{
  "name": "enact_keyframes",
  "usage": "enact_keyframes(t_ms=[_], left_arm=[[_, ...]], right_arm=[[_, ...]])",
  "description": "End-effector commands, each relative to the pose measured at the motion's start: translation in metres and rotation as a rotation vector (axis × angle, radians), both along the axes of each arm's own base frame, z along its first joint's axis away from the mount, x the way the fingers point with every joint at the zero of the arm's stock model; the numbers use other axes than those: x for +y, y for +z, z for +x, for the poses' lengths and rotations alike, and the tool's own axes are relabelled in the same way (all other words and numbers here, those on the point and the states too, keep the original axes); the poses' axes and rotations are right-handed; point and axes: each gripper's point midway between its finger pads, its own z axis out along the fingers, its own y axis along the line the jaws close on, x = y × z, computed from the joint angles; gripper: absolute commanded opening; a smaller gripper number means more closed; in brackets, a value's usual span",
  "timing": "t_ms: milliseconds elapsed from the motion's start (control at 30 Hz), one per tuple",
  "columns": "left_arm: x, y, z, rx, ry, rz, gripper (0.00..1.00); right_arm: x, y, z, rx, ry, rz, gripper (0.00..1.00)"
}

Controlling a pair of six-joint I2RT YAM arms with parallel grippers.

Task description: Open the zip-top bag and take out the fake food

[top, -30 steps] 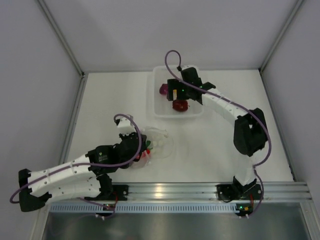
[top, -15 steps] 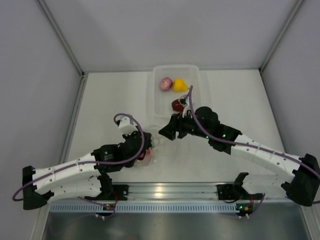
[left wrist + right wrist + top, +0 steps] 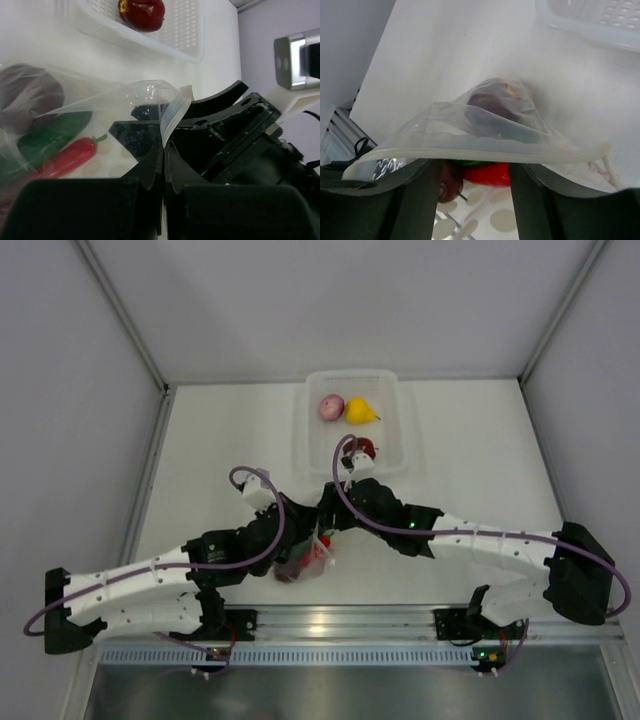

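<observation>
Left gripper [image 3: 162,150]: jaws fully together, pinching a fold of clear film at the mouth of the zip-top bag [image 3: 100,107]. The grip takes only a thin edge of plastic.

Bag position: on the table [image 3: 220,440] close to my bases, between my two grippers, with the mouth end lifted and the body slumped on the surface. Inside it I see a red chili [image 3: 67,157], a green cucumber [image 3: 47,140] and a dark purple piece [image 3: 27,95].

Right gripper [image 3: 472,172]: jaws partly open, both fingers under the bag's thick white rim [image 3: 485,152], which lies across the gap. I see no clamp on anything.

The two grippers sit just beside each other, almost touching, in the overhead view.

Far side: white mesh basket [image 3: 395,440] holding the dark red apple [image 3: 141,11], pinkish onion [image 3: 331,407] and yellow pear [image 3: 358,411]. These are already out of the bag.

Risks, my judgement:
- The right jaws may take both lips of the rim at once, so that pulling drags the bag and does not part the seal.
- The film may slide out of the left pinch, because the hold is shallow and the plastic is slick.
- The fingers may knock together, given how close the heads are.
- A hard pull may stretch or tear the thin film, or tip the food onto the table.
</observation>
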Motion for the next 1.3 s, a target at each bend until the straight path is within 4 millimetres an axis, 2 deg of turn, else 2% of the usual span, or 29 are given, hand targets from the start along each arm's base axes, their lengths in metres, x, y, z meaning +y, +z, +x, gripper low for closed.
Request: enact_keyframes(t_ms=[0,200,233,433,533,600,700,800,1033,1133,1167,1233,1267], left_arm=[[-0.015,0.043,-0.002,-0.037,-0.034,-0.158,0.0],[-0.006,0.048,-0.004,-0.071,-0.047,-0.143,0.0],[0.001,0.051,-0.005,-0.083,-0.039,-0.157,0.0],[0.024,0.037,-0.006,-0.102,0.0,-0.155,0.0],[0.026,0.028,-0.006,-0.108,-0.007,-0.118,0.0],[0.024,0.011,-0.004,-0.089,-0.002,-0.078,0.0],[0.019,-0.015,-0.004,-0.044,0.007,-0.043,0.0],[0.011,-0.029,-0.005,0.001,0.007,-0.039,0.0],[-0.006,-0.039,-0.005,0.04,-0.014,-0.005,0.0],[-0.007,-0.04,-0.006,0.044,-0.008,-0.012,0.0],[-0.007,-0.041,-0.006,0.045,-0.006,-0.011,0.0],[-0.008,-0.042,-0.007,0.045,-0.001,-0.015,0.0],[-0.008,-0.043,-0.007,0.044,0.001,-0.014,0.0]], right_arm=[[0.006,0.008,0.005,-0.038,-0.051,0.009,0.55],[-0.018,-0.015,0.006,-0.086,-0.074,-0.17,0.61],[-0.027,-0.026,0.005,-0.08,-0.077,-0.23,0.62],[-0.07,-0.054,0.007,-0.141,-0.062,-0.49,0.61],[-0.063,-0.055,-0.007,-0.115,0.073,-0.491,0.6],[-0.052,-0.053,-0.019,-0.087,0.155,-0.451,0.6],[-0.047,-0.058,-0.019,-0.049,0.118,-0.431,0.59],[-0.048,-0.07,-0.017,0.019,0.032,-0.417,0.57],[-0.041,-0.091,-0.033,0.076,0.047,-0.449,0.57],[-0.048,-0.103,-0.038,0.108,0.005,-0.453,0.55],[-0.048,-0.099,-0.037,0.102,-0.017,-0.425,0.55],[-0.058,-0.106,-0.041,0.114,-0.071,-0.409,0.55],[-0.06,-0.103,-0.038,0.114,-0.122,-0.374,0.55]])
